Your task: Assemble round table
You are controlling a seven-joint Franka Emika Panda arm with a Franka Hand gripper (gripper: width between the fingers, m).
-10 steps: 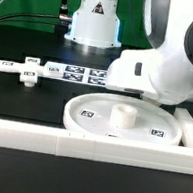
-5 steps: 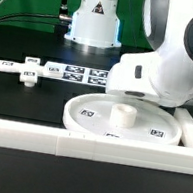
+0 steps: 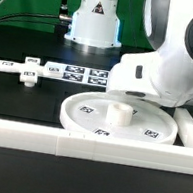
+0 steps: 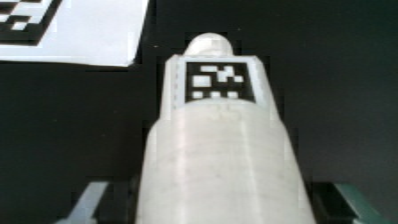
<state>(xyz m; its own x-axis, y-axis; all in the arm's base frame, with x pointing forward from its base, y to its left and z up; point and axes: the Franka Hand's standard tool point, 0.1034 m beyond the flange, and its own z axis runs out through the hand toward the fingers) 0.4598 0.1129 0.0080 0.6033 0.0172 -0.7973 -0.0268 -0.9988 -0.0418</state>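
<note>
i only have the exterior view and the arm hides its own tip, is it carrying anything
observer: yes, the wrist view shows the short white plastic cylinder leg held between the dark jaws
operator: where is its tag
observer: the black-and-white square tag faces the wrist camera, near the leg's far tip
operator: what's under it
observer: mostly black table; a corner of the thin flat white marker board shows beside the leg's far end
</note>
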